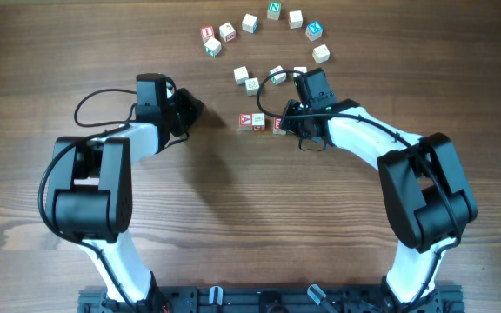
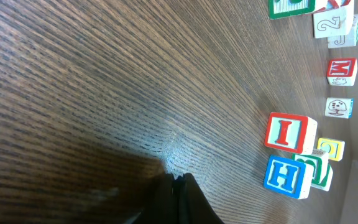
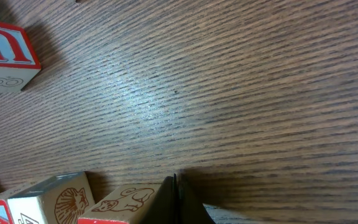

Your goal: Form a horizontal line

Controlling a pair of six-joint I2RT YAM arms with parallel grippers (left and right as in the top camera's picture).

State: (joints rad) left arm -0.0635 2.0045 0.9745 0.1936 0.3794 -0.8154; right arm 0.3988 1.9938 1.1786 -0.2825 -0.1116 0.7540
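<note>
Row of three red-printed cubes [image 1: 258, 122] just past table [image 1: 233, 217] centre toward 12 o'clock, laid 9-to-3, close together. Ended at 3 o'clock just beside the right gripper [image 3: 174, 198]. Pinched fully closed there, gripped nothing. Same with the left gripper [image 2: 179, 190]: clamped together, empty, parked apart at 9 o'clock of the row. Beyond, at 12 o'clock, a loose arc of other cubes [image 1: 250, 23].
</note>
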